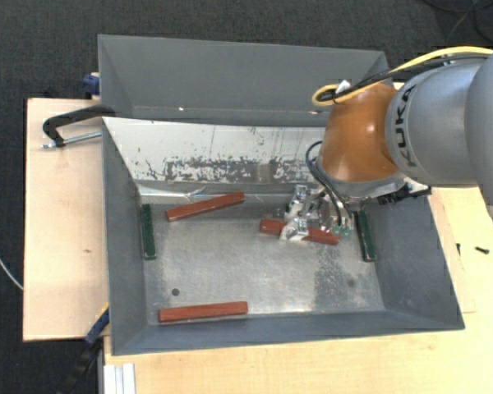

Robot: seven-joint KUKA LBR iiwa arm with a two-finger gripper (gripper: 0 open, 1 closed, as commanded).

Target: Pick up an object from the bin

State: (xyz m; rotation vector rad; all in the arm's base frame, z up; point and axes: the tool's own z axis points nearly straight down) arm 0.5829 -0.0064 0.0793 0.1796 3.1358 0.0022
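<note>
My gripper [298,224] is low in the bin's right half, just under the orange cover. Its silvery fingers stand over the middle of a red-brown bar [320,236] lying flat on the floor. The bar's ends stick out to the left and right of the fingers. Whether the fingers grip the bar cannot be made out. A dark green bar [365,236] lies just right of the gripper along the right wall.
Another red-brown bar [205,208] lies near the back wall at centre-left. A third red-brown bar [202,311] lies along the front wall. A second dark green bar [148,231] rests against the left wall.
</note>
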